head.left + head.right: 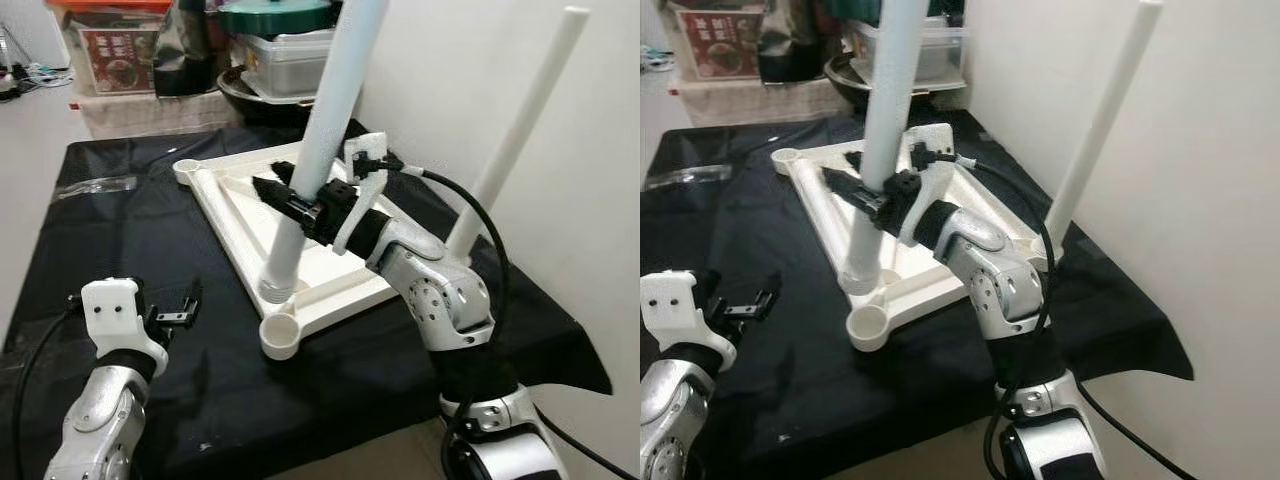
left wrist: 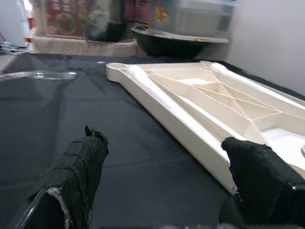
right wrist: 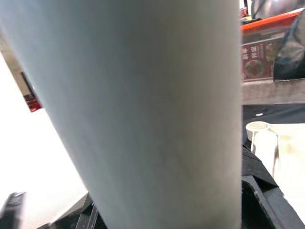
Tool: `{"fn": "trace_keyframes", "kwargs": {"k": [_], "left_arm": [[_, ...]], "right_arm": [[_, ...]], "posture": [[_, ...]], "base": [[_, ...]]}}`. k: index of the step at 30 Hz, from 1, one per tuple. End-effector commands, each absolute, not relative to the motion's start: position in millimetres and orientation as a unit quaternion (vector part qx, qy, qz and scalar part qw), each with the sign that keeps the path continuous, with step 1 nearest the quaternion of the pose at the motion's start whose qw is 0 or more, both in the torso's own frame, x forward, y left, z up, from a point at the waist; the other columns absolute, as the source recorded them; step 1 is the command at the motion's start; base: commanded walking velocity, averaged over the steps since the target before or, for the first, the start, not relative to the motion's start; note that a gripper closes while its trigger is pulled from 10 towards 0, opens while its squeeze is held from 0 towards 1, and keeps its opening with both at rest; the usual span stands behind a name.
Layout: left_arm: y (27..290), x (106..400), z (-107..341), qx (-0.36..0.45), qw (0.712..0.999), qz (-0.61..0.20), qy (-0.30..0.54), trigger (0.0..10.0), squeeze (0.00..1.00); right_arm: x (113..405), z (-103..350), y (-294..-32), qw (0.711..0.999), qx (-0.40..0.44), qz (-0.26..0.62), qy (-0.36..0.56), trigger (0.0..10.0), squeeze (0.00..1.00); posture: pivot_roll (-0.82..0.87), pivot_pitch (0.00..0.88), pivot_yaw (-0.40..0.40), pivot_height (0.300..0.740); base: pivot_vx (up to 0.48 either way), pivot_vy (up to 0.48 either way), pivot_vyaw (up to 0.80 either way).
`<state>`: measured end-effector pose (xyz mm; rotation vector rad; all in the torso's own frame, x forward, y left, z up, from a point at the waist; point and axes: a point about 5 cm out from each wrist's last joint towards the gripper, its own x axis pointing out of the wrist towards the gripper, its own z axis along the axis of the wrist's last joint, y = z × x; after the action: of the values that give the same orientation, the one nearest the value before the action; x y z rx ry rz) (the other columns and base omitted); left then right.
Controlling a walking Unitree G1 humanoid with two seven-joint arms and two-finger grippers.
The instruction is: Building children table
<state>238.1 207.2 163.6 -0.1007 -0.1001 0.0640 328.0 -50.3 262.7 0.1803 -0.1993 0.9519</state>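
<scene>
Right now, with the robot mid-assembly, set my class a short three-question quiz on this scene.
1. True or false: the right gripper is shut on a white table leg.
2. What covers the work surface? A) black cloth B) bare wood C) newspaper
3. Fill in: the left gripper is ____, holding nothing.

Key: 1 true; 2 A, a black cloth lies under the upturned white tabletop; 3 open.

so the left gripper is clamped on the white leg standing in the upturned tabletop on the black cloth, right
Not the left. The right gripper is clamped on the white leg, as the left eye view shows. The left gripper hovers open over the black cloth, beside the upturned tabletop.
</scene>
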Motion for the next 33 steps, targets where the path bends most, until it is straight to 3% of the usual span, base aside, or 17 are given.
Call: {"fn": "trace_keyframes", "kwargs": {"k": [1, 21, 33], "left_arm": [[206.9, 236.5, 165.3, -0.043, 0.997, 0.033, -0.053, 10.0, 0.00], [187.7, 240.9, 161.3, -0.015, 0.999, 0.001, -0.048, 10.0, 0.00], [208.8, 236.7, 164.7, -0.008, 0.998, 0.028, -0.055, 10.0, 0.00]], "right_arm": [[324.7, 264.2, -42.5, 0.876, 0.078, 0.464, -0.109, 10.0, 0.00], [325.0, 247.8, -48.9, 0.873, 0.075, 0.476, -0.074, 10.0, 0.00], [315.0, 220.1, -52.4, 0.855, 0.010, 0.514, -0.064, 10.0, 0.00]], "posture": [[0.13, 0.000, -0.096, 0.740], [0.11, 0.000, -0.092, 0.740], [0.12, 0.000, -0.098, 0.740]], "base": [[0.000, 0.000, 0.00], [0.000, 0.000, 0.00], [0.000, 0.000, 0.00]]}}
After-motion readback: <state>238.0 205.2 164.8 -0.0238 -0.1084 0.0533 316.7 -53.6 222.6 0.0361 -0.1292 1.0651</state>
